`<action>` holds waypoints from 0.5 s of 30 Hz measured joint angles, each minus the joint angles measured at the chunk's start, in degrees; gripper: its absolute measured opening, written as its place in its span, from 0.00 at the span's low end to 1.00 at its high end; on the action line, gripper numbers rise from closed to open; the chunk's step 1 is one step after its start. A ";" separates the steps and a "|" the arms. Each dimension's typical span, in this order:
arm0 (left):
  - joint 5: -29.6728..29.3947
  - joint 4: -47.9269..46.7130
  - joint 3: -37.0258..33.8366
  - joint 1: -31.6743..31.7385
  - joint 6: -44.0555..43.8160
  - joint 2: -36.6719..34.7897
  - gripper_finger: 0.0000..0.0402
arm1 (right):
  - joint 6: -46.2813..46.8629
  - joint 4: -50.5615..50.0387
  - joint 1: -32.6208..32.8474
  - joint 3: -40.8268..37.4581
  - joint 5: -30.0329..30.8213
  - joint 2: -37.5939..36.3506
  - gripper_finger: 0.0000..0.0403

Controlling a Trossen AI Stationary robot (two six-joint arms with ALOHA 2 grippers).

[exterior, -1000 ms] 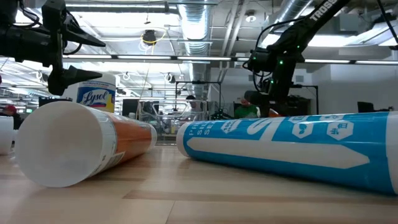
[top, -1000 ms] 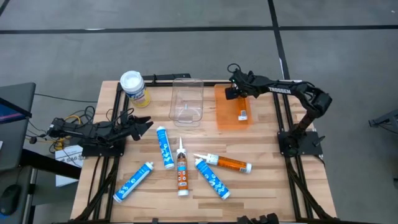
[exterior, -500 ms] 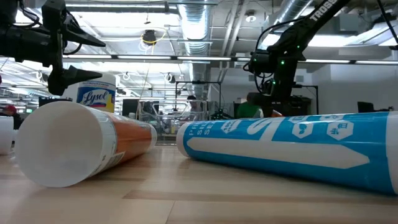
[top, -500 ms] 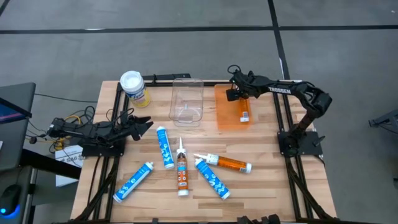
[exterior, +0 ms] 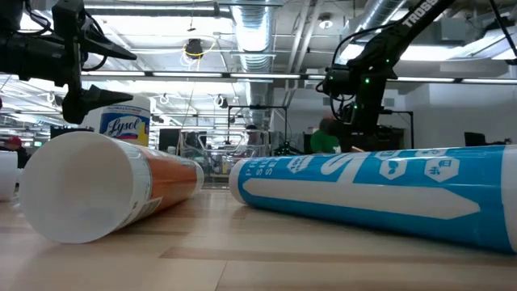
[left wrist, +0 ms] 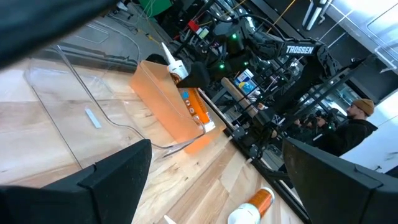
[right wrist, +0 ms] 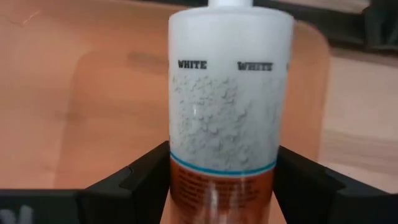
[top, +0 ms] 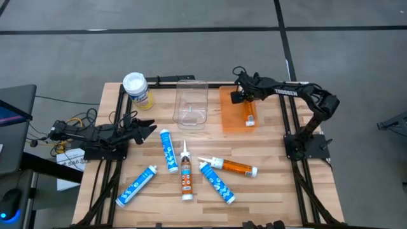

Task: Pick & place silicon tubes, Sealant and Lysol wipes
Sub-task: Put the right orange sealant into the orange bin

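While the right hand [top: 243,97] hangs over the orange bin [top: 230,117], these lines apply:

Right hand: fingers narrow, one on each side of an orange tube [right wrist: 230,93] marked WHITE; whether they press it or have just let go I cannot tell.
Step in hand: judged to be setting that tube into the orange bin.
Doing it well: lower until the tube lies flat on the bin floor, spread the fingers fully, then lift straight up so the tube does not roll against the wall or tip out.
Left hand: [top: 143,125] waits at the bench's [top: 273,191] left edge, fingers spread wide, holding nothing.
Orange bin: holds the one orange tube [top: 249,113], lying lengthwise.
Clear bin: [top: 192,104] just left of the orange bin; only a small label shows on it, no item inside.
Wipes: [top: 137,90] upright at the far left corner, near the clear bin, not yet in any bin.
Loose tubes: three blue [top: 168,150] and two orange [top: 185,172] lie scattered on the near bench, well apart from both bins.
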 joint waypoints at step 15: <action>-0.01 0.00 0.00 -0.02 0.00 0.00 0.88 | -0.06 -0.99 -0.09 1.21 0.20 -0.07 0.60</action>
